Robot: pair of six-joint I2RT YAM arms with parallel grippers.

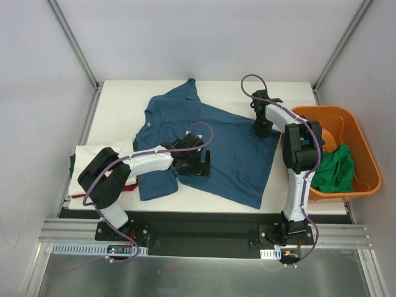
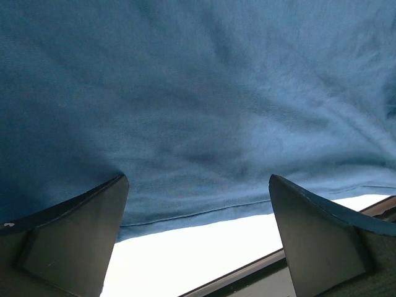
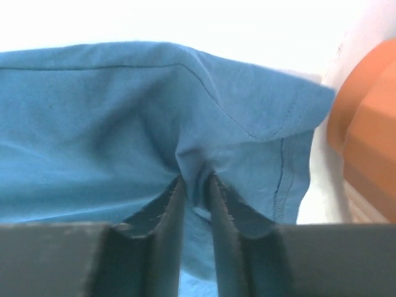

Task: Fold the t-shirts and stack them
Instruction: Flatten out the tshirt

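Right jaws tight on a fold of dark blue t-shirt (image 3: 93, 124), left jaws wide apart over it.

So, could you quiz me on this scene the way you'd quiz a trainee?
1. True or false: the right gripper is shut on the dark blue t-shirt.
2. What lies in the orange basket? A) a green t-shirt B) a pair of socks C) a yellow towel
3. Fill in: the left gripper, at the dark blue t-shirt, has its jaws ___.
Key: 1 true; 2 A; 3 open.
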